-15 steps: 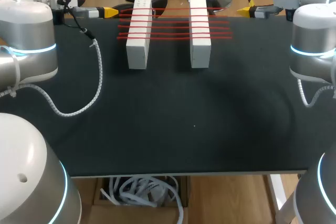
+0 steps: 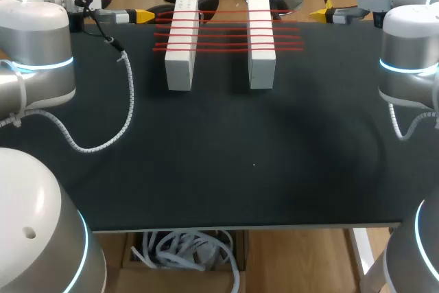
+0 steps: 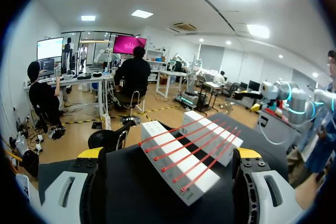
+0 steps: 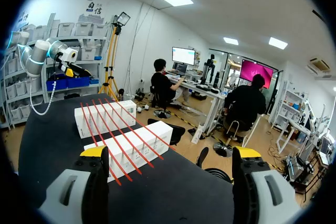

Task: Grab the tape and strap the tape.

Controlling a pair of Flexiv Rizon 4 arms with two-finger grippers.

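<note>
Holding nothing, left gripper [image 2: 143,16] and right gripper [image 2: 319,14] spread wide. Might pinch two lines of red tape [image 2: 226,30] together (so close!) or bump a white block [image 2: 181,56].

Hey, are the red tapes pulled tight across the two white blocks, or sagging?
Tight. The red tapes run straight from the left white block to the right white block, with no visible sag in the gap.

The rounded, silver-grey left arm [image 2: 38,53] at nine o'clock and right arm [image 2: 410,60] at three wear glowing blue rings, with a white ribbed cable [image 2: 128,111] behind the yellow-tipped left gripper [image 2: 143,16].
</note>
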